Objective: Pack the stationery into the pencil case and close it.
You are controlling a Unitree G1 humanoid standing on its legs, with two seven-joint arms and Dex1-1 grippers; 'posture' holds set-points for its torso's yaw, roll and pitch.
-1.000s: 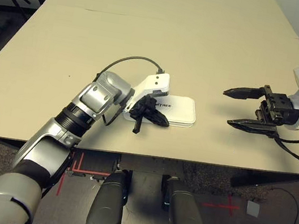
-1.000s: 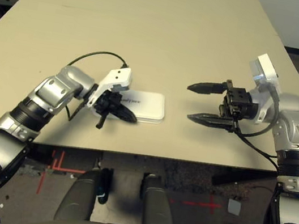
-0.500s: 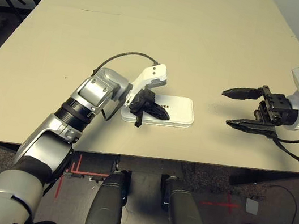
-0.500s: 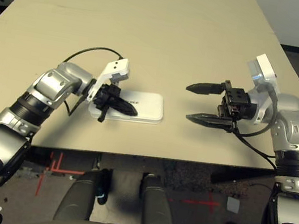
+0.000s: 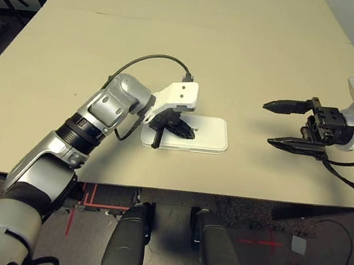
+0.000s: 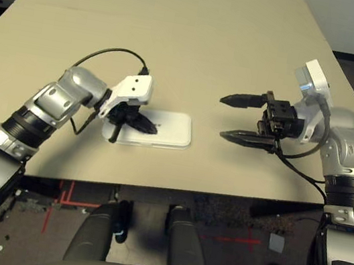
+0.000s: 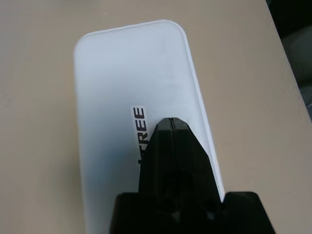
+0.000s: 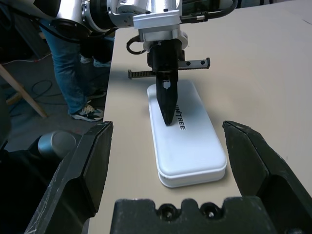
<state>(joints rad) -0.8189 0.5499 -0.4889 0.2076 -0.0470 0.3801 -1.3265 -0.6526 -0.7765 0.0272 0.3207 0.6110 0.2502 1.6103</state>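
Left gripper clenched over closed pencil case | right gripper spread, well apart | table edge near case

**Case near the front edge, a gripper to each side**

The pencil case lies flat and closed on the table, close to its near edge and left of centre. The left gripper sits over the case's left end — fingers pressed together above the lid. The right gripper is well apart to the right, fingers spread, pointing toward the case.
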